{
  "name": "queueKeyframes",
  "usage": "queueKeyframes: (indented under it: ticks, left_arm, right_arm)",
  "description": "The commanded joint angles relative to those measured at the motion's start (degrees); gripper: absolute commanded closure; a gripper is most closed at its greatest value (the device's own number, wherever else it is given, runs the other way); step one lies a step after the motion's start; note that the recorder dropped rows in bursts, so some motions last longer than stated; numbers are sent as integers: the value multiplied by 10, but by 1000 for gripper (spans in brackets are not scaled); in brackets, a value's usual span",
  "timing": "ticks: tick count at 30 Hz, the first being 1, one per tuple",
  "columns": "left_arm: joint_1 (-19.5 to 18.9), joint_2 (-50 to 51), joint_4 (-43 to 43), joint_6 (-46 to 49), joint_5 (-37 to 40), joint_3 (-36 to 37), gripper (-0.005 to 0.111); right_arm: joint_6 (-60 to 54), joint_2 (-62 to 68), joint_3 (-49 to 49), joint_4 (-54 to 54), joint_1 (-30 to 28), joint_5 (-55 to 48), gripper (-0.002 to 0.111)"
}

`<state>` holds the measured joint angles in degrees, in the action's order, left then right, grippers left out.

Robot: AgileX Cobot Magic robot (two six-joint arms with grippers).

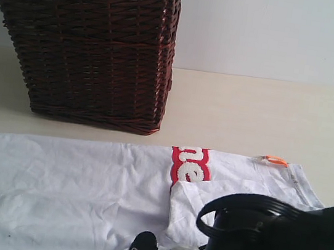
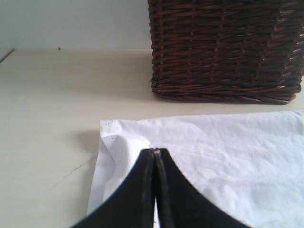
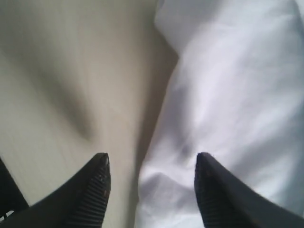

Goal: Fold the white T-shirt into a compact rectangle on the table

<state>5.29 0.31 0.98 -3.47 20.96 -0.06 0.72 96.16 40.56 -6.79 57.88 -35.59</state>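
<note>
The right pincer (image 3: 152, 159) stands with its jaws parted and nothing between them. One fingertip is over bare counter (image 3: 57, 85), the other over the edge of the white T-shirt (image 3: 237, 95). The left pincer (image 2: 155, 151) is pressed closed, and no cloth shows between its jaws. Its tip hovers at the shirt's left end, where a corner (image 2: 118, 142) is turned up slightly.

Seen from outside, the white T-shirt (image 1: 72, 180) lies stretched left to right across the near part of the counter (image 1: 268, 114). Its orange neck tag (image 1: 274, 159) sits at the far right. A flap (image 1: 199, 204) at the near right is laid over the body and covers part of the red lettering (image 1: 189, 164). The dark wicker basket (image 1: 91, 46) stands far left, apart from the cloth.

I judge the job as barely begun. One flap looks turned in, while the long left stretch is spread flat, so the main folds are not yet made.
</note>
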Motion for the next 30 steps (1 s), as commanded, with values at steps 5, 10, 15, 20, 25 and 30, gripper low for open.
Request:
queueKeyframes:
  ticks: [5, 10, 15, 20, 25, 30]
  left_arm:
    - [-2, -3, 1, 0, -7, 1, 107]
    - [-2, -3, 1, 0, -7, 1, 107]
    - [-2, -3, 1, 0, -7, 1, 107]
    - [-2, -3, 1, 0, -7, 1, 107]
    - [-2, -3, 1, 0, -7, 1, 107]
    - [-2, -3, 1, 0, -7, 1, 107]
  right_arm:
    - [32, 2, -2, -10, 1, -1, 47]
    - [105, 41, -2, -64, 1, 8, 48]
    - [130, 61, -2, -107, 1, 2, 71]
    - [124, 52, -2, -114, 1, -30, 108]
    - [96, 7, -2, -111, 1, -74, 108]
    - [44, -95, 30, -83, 1, -125, 108]
